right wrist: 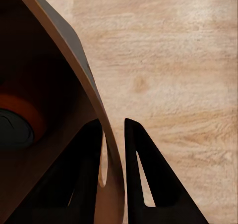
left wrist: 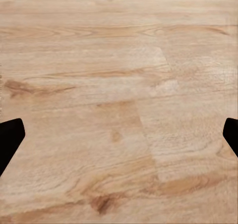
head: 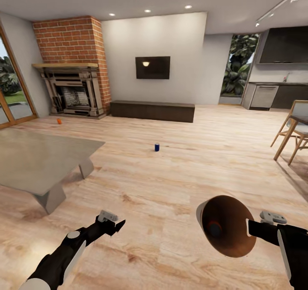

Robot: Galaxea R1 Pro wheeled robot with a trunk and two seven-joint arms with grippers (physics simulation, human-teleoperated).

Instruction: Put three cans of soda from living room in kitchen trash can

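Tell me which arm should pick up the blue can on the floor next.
Left. The left gripper is open and empty, while the right gripper grips the rim of the bin, which already holds an orange can. The blue can stands ahead, beyond both arms' apparent reach.

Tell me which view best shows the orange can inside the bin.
The right wrist view: the orange can lies large inside the bin, whose rim the right claw pinches. The head view shows the can small and dim. The left wrist view shows floor.

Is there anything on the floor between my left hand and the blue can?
Nothing visible. From the left hand to the blue can there is bare plank floor; the grey table sits off to the left of that line.
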